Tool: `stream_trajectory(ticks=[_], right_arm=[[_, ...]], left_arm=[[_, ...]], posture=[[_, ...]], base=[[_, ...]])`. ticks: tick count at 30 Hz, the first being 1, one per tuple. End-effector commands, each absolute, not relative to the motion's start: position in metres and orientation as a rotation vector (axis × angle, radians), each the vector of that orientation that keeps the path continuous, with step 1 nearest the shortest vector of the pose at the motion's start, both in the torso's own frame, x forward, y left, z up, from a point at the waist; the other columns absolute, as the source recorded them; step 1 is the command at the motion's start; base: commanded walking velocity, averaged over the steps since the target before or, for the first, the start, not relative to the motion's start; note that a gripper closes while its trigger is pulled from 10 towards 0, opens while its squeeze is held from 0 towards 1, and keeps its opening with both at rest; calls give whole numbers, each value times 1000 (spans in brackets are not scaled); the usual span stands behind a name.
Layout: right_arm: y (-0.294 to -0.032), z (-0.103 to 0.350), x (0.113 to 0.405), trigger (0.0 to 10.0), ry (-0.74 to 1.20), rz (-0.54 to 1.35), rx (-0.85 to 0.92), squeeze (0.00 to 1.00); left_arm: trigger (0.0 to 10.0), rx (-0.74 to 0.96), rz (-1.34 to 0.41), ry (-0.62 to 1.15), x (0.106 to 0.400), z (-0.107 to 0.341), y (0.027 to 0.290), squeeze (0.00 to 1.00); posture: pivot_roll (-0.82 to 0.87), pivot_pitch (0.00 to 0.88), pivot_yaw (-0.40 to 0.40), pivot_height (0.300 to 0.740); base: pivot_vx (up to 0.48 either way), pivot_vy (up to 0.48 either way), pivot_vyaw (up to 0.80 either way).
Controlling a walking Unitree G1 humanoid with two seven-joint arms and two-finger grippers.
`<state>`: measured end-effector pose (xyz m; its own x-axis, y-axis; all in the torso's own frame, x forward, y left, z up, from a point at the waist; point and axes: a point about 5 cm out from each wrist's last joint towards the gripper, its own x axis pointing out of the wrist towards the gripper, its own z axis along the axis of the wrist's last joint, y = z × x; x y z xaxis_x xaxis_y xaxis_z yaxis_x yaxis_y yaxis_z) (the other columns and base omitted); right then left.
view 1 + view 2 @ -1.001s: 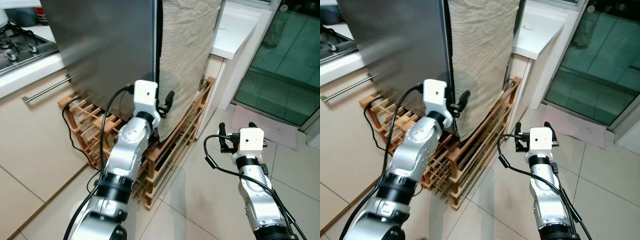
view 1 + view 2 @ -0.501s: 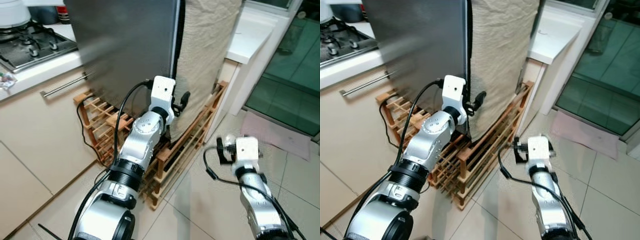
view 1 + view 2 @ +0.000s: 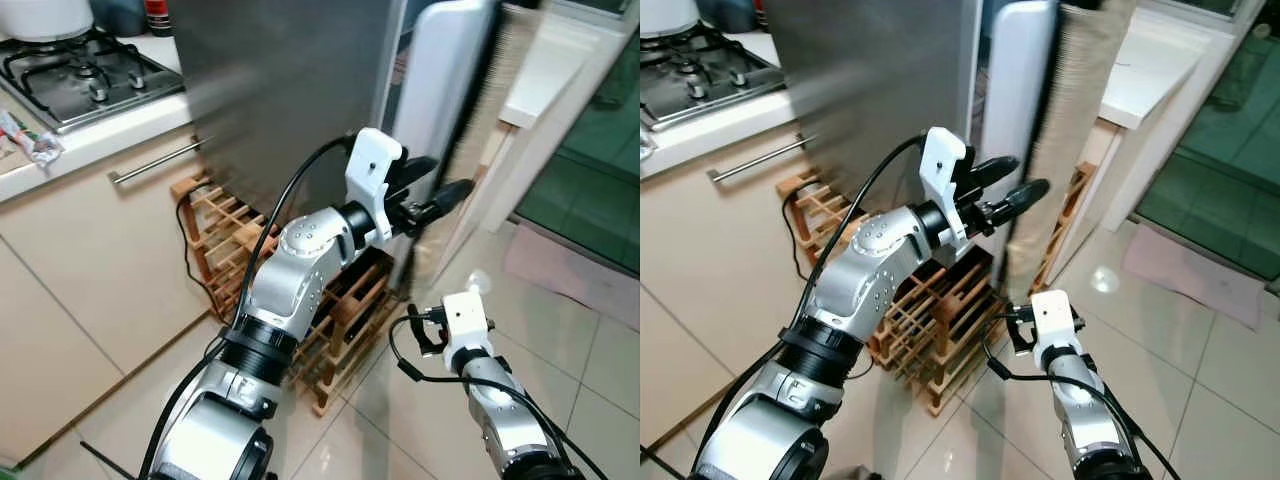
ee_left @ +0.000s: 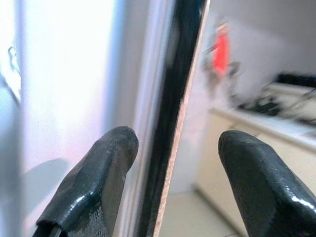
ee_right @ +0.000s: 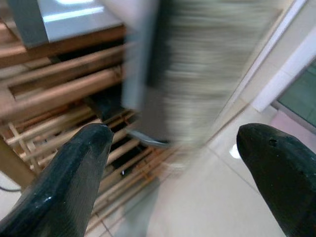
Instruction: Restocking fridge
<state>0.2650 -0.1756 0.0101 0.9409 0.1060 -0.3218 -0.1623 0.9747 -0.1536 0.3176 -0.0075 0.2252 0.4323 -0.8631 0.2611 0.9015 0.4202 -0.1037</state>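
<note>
The fridge (image 3: 290, 90) stands in the upper middle of the frame, its steel side toward us and its white door (image 3: 440, 110) swung partly out, blurred. Our left gripper (image 3: 432, 190) reaches up to the door's edge at centre frame, fingers spread and holding nothing; in the left wrist view the door's dark edge runs between the two fingertips (image 4: 106, 163). Our right gripper (image 3: 418, 330) hangs low at lower right, fingers apart and empty, above the tiled floor (image 3: 560, 330). A wooden rack (image 3: 225, 235) sits under the fridge, a hob (image 3: 85, 75) at upper left.
</note>
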Motion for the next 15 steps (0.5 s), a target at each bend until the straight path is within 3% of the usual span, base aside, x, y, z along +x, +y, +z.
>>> stream_trajectory(ticks=[1,6,9,15], right_arm=[[-179,7,263,10000,336,139,-185,0],[-171,6,263,10000,336,187,-187,0],[-160,13,267,10000,290,219,-166,0],[-159,26,274,10000,212,194,-127,0]], left_arm=[[10000,-307,-1165,-182,311,232,-13,0],[10000,-294,-1125,-151,311,223,2,0],[10000,-139,-889,-93,321,191,30,0],[10000,-102,-520,-7,331,156,77,0]], posture=[[-100,0,-42,740],[-93,0,-40,740],[-83,0,-37,740],[-73,0,-38,740]], base=[[0,0,0],[0,0,0],[0,0,0],[0,0,0]])
